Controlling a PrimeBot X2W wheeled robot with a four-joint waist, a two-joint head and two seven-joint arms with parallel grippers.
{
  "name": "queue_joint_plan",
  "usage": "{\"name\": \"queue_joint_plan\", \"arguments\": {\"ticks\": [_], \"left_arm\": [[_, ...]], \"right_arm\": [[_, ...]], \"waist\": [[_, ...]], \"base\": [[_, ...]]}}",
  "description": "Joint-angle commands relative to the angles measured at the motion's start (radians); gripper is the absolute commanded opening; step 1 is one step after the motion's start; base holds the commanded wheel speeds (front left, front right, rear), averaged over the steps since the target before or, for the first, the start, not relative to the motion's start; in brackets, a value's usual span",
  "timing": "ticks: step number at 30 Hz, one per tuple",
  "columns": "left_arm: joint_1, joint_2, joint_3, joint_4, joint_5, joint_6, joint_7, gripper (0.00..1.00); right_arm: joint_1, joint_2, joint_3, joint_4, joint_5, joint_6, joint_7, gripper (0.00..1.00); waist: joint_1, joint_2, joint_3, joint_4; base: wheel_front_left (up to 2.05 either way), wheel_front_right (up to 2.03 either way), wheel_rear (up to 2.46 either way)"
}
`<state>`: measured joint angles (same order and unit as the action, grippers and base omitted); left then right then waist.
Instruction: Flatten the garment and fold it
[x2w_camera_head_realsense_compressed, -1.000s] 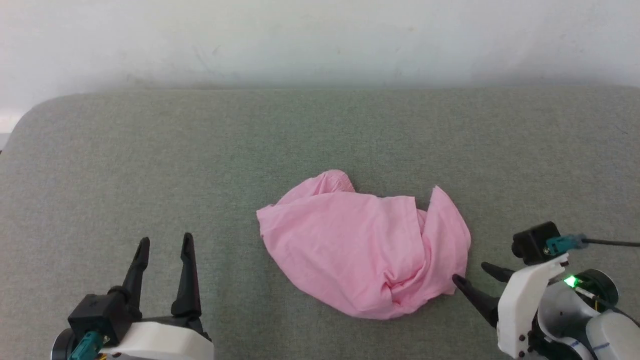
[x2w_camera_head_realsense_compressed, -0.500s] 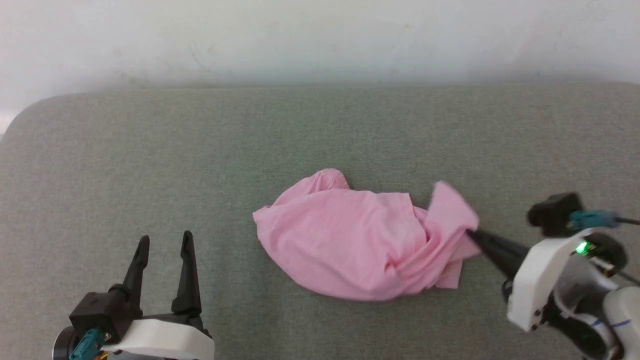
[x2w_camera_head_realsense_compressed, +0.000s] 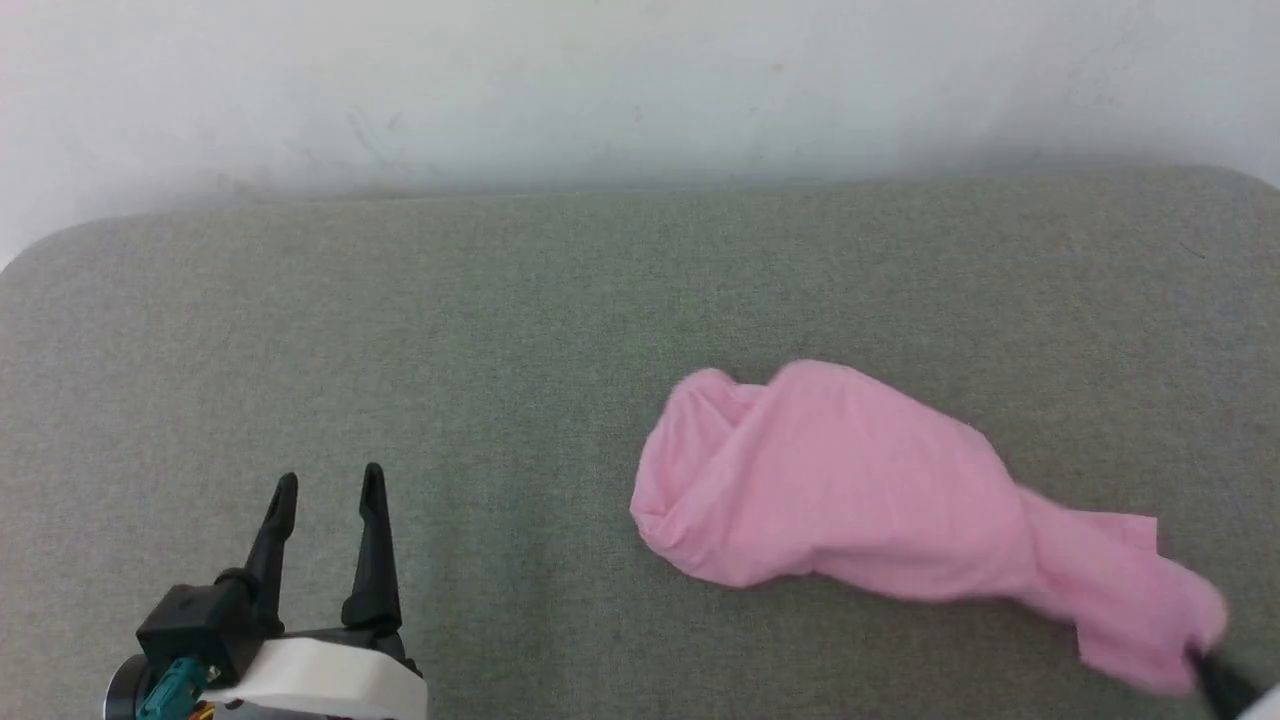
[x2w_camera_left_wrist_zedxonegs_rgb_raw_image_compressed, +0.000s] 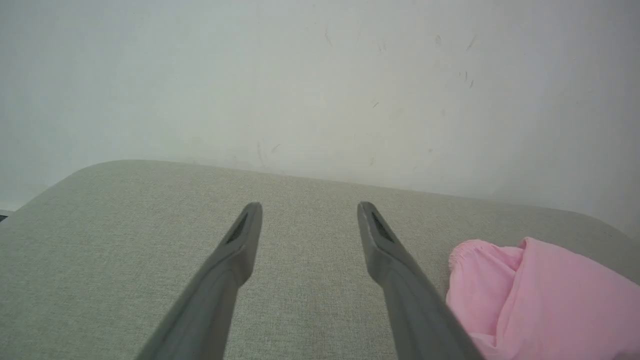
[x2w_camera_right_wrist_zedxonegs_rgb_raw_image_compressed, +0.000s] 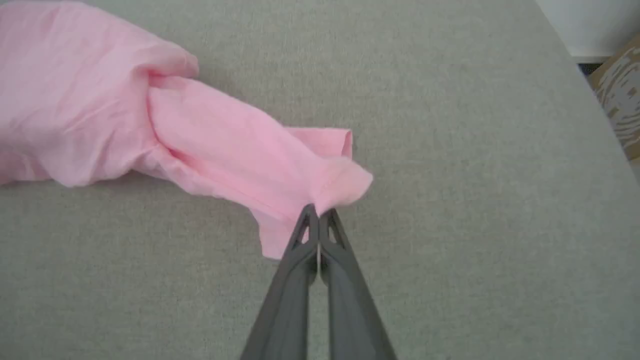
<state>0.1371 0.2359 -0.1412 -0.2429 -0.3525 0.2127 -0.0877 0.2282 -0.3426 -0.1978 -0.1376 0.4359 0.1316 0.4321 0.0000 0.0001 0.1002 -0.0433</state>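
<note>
The garment is light pink thin fabric, bunched and stretched out toward the lower right across the grey-green padded surface. My right gripper is shut on a hem corner of the garment, its two fingertips pressed together with cloth pinched between them; in the head view that gripper shows as a dark tip at the bottom right corner. My left gripper rests at the lower left, open, with nothing between its fingers. In the left wrist view the garment lies to the right of that open gripper.
A pale wall runs behind the padded surface. The surface's rounded corners show at the far left and far right. Beyond its right edge a brown patterned object stands on the floor.
My right gripper has closed on the garment's right edge and dragged it right and toward me, stretching the cloth out. The left gripper has stayed put. The head view has shifted slightly.
</note>
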Motion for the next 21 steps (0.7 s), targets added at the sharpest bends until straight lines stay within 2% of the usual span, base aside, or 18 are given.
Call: {"name": "queue_joint_plan", "arguments": {"ticks": [1, 3, 4, 5, 6, 10, 14, 17, 21], "left_arm": [[-0.001, 0.005, 0.0, -0.002, -0.003, 0.005, 0.002, 1.0], [0.0, 0.006, 0.002, 0.001, -0.006, 0.007, 0.002, 1.0], [0.0, 0.006, 0.003, 0.002, -0.007, 0.008, 0.002, 1.0], [0.001, 0.006, 0.004, 0.003, -0.007, 0.009, 0.002, 1.0], [0.001, 0.007, 0.005, 0.003, -0.008, 0.011, 0.002, 1.0], [0.0, 0.009, 0.004, 0.004, -0.009, 0.013, 0.004, 1.0], [-0.004, 0.007, 0.002, -0.006, -0.007, 0.021, 0.009, 1.0], [-0.019, 0.006, -0.001, -0.014, -0.004, 0.022, 0.009, 1.0], [-0.059, -0.001, -0.026, -0.018, 0.006, 0.013, 0.003, 1.0]], "right_arm": [[0.049, 0.035, -0.012, 0.002, -0.009, -0.001, 0.028, 0.0], [0.116, 0.073, -0.012, 0.006, -0.014, -0.001, 0.087, 0.0], [0.134, 0.087, -0.011, -0.007, -0.011, -0.001, 0.101, 0.04], [0.139, 0.1, -0.013, -0.029, -0.006, -0.001, 0.099, 0.31], [0.138, 0.108, -0.017, -0.053, -0.004, -0.001, 0.087, 1.0], [0.101, 0.117, -0.035, -0.143, 0.028, -0.001, 0.024, 1.0], [0.009, 0.081, -0.036, -0.183, 0.055, -0.001, -0.002, 1.0], [-0.114, 0.035, 0.008, -0.126, 0.082, -0.001, 0.002, 1.0], [-0.298, -0.054, 0.129, 0.016, 0.123, -0.001, 0.031, 1.0]], "waist": [[0.0, -0.0001, -0.001, -0.001], [0.0, -0.0001, 0.0, -0.003], [0.0, -0.0001, 0.0, -0.004], [0.0, -0.0001, 0.001, -0.007], [0.0, -0.0001, 0.001, -0.01], [0.0, -0.0001, -0.002, -0.017], [0.0, -0.0001, 0.001, -0.023], [0.0, -0.0001, 0.022, -0.021], [0.0, -0.0001, 0.068, 0.007]], "base": [[0.0, 0.0, 0.0], [0.0, 0.0, 0.0], [0.0, 0.0, 0.0], [0.0, 0.0, 0.0], [0.0, 0.0, 0.0], [0.0, 0.0, 0.0], [0.0, 0.0, 0.0], [0.0, 0.0, 0.0], [0.0, 0.0, 0.0]]}}
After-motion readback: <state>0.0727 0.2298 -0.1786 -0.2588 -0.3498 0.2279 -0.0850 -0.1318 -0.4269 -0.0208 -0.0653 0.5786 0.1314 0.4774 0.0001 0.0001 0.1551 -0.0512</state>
